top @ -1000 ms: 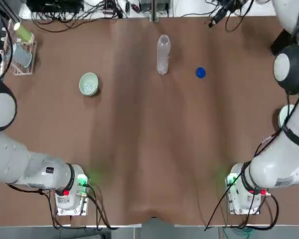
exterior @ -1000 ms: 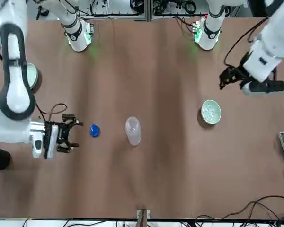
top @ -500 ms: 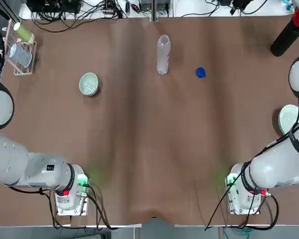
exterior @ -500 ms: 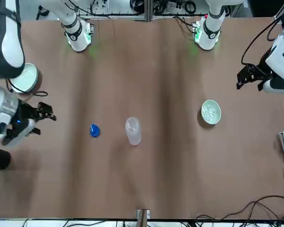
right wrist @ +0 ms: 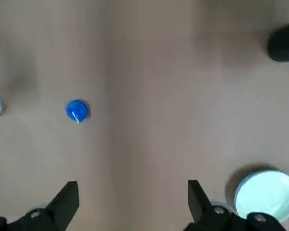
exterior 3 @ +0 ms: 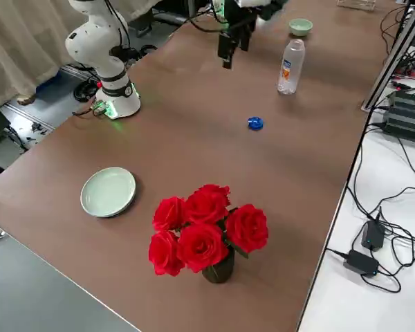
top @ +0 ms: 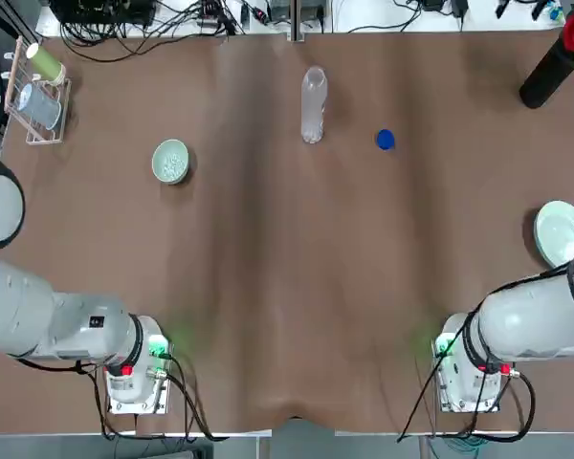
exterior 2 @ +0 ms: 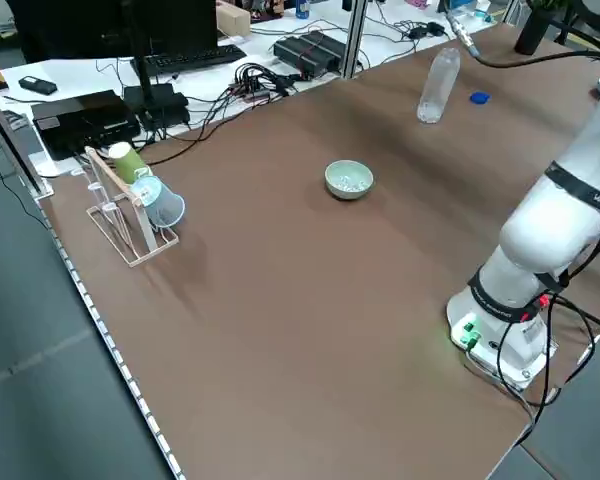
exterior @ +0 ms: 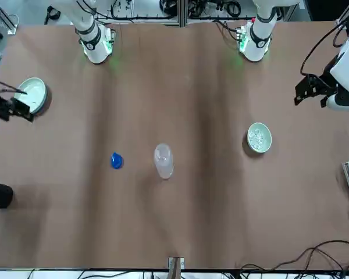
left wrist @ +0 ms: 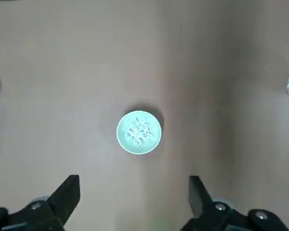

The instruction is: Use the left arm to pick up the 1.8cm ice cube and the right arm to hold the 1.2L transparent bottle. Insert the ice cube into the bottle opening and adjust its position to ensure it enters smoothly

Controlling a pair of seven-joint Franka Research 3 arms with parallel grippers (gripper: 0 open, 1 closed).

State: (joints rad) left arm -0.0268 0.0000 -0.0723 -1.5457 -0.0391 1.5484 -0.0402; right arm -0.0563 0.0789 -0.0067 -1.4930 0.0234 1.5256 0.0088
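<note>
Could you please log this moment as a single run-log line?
left hand: open, high above bowl | right hand: open, high, near plate | bottle: upright, unheld | cap: on table

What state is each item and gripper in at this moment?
transparent bottle: upright, uncapped, untouched.
blue cap: off the bottle, lying on the table beside it.
pale green bowl: upright, holding ice cubes.
left gripper: open, empty, high above the bowl.
right gripper: open, empty, raised over the table near the pale green plate.
roses: standing in a dark vase.
</note>
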